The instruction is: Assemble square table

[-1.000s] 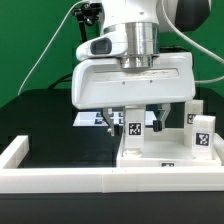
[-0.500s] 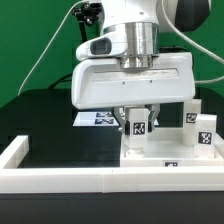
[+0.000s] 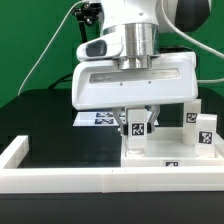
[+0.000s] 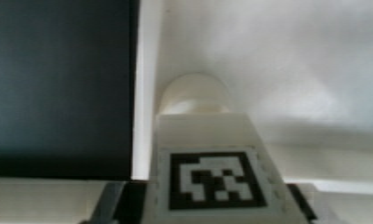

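I see the black table [image 3: 45,125] carrying the long white border wall [image 3: 60,180] across the front. Behind that wall sits the square slab [image 3: 170,152], with the marker board [image 3: 98,118] lying further back. My arm's big white head hangs right over the slab. Two legs [image 3: 203,132] stand upright at the exterior view's right. My tool [image 3: 137,127] is pinching a third tagged leg [image 3: 138,126] above the slab; the wrist view shows that leg [image 4: 211,150] between the fingers [image 4: 115,202].

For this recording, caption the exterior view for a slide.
Claw shut on a tagged leg above the tabletop; two legs stand at right.
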`<state>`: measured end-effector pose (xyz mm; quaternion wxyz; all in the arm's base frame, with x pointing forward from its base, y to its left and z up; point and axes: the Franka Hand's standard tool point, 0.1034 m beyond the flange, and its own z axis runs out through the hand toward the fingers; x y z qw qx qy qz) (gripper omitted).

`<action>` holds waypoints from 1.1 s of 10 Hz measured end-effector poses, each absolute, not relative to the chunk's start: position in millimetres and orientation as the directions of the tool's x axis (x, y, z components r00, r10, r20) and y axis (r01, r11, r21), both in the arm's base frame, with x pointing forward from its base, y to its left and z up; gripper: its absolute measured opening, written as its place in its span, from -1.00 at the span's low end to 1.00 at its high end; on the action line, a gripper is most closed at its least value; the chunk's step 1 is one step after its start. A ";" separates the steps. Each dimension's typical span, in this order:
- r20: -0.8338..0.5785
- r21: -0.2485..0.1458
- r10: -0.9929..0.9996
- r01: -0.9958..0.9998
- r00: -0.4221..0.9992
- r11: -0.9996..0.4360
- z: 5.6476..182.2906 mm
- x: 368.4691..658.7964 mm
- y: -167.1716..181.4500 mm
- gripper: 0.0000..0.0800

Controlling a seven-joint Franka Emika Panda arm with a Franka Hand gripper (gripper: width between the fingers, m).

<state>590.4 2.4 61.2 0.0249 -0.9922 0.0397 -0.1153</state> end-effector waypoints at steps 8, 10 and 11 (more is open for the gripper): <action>0.118 -0.210 -0.791 -0.764 0.600 -0.610 59.5 591.4 1.3 -0.33; 0.100 -0.222 -0.841 -0.812 0.532 -0.540 59.5 591.3 0.5 -0.29; 0.106 -0.219 -0.826 -0.797 0.554 -0.562 59.3 591.2 0.7 -0.29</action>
